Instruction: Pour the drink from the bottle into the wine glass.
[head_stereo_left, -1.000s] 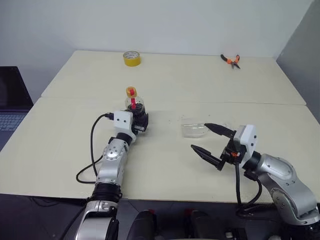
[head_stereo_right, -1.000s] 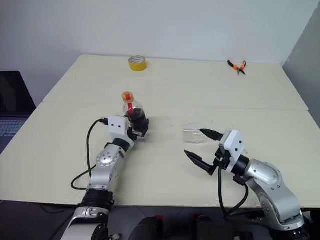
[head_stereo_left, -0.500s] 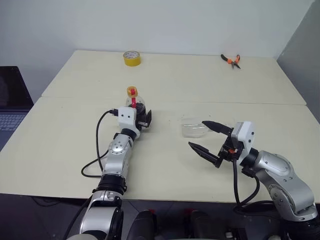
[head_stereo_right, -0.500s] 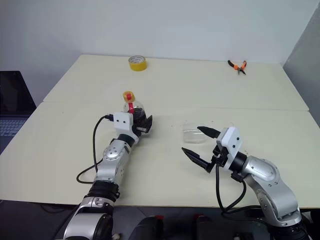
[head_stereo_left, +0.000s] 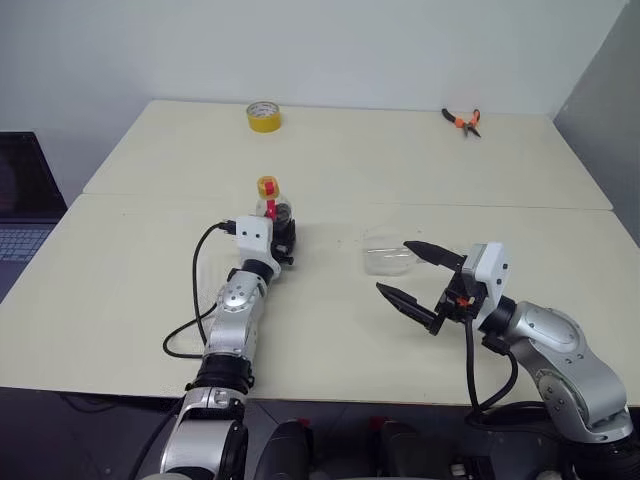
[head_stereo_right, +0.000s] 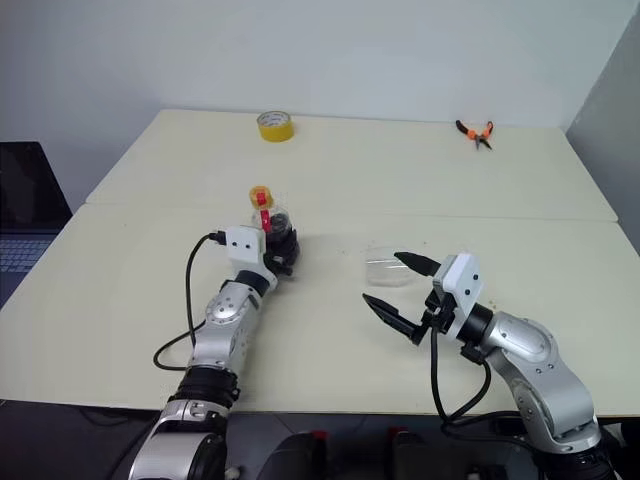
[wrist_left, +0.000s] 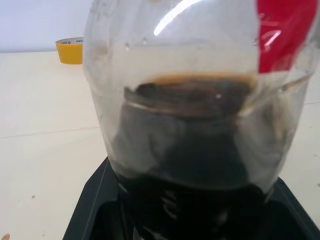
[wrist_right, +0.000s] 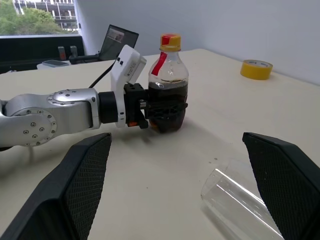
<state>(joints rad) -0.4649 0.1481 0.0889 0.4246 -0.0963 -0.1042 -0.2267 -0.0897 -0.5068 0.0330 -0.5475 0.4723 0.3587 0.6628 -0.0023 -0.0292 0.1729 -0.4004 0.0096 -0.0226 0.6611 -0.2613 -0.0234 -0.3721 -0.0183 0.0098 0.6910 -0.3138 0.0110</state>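
since a second earlier the left gripper (wrist_right: 162, 111) was closed onto the capped cola bottle (wrist_right: 168, 85) standing on the table (head_stereo_left: 400, 160), while the right gripper (head_stereo_left: 418, 285) was held wide and empty beside the toppled wine glass (head_stereo_left: 388, 258), nothing poured yet.

bottle (wrist_right: 168, 82) upright, half-full of drink (wrist_right: 167, 102); clear glass (wrist_right: 240, 207) lying sideways
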